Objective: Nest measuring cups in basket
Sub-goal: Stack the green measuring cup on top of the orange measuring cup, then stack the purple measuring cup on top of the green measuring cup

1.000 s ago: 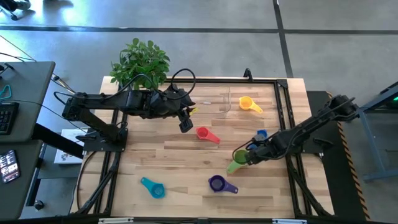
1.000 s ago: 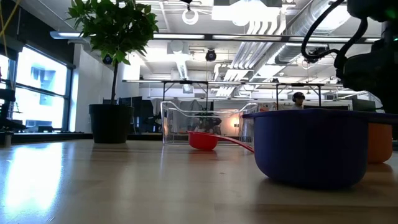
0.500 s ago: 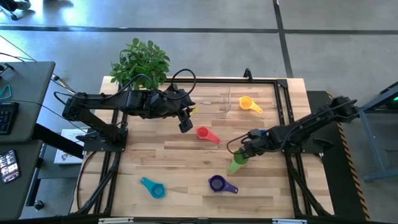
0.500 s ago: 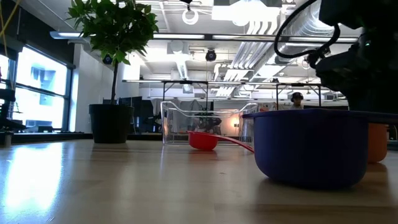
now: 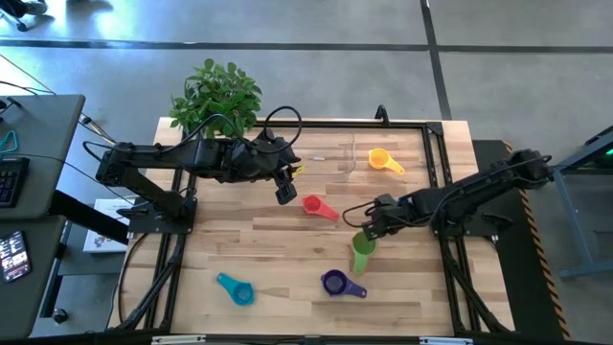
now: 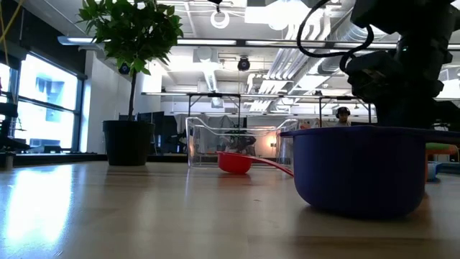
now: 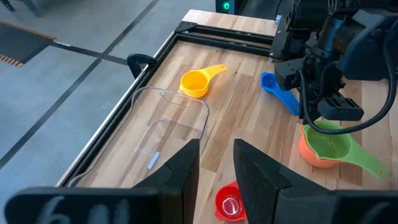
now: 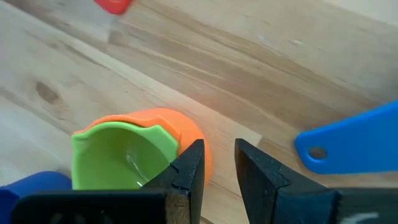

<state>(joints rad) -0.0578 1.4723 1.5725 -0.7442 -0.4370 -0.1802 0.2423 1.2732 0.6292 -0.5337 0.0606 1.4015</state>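
Note:
A green cup (image 5: 362, 251) sits nested in an orange cup (image 8: 189, 134) on the wood right of centre. My right gripper (image 5: 370, 226) is low at their far side, fingers nearly closed and level with the cups' rims. The clear basket (image 5: 347, 158) stands near the far edge, with a yellow cup (image 5: 381, 160) beside it. Red (image 5: 316, 205), purple (image 5: 335, 283), teal (image 5: 235, 287) and blue (image 7: 278, 93) cups lie singly on the table. My left gripper (image 5: 285, 193) hangs partly open above the wood left of the red cup. My right gripper has one finger (image 8: 189, 163) right beside the orange cup's outer wall (image 8: 198, 142), next to the green cup's rim. Bare wood shows in the narrow gap between the fingers. Whether the finger touches the wall, I cannot tell.
A potted plant (image 5: 215, 96) stands at the far left corner. A dark frame (image 5: 431, 125) borders the tabletop. The purple cup (image 6: 356, 169) fills the foreground of the low view. Bare wood lies between the red cup and the teal cup.
My right gripper has moved toward the table's left and a little toward the far edge, staying low. The green cup has turned about: its handle, which pointed near-left, now points toward the near edge. In the low view the gripper now stands behind the orange cup.

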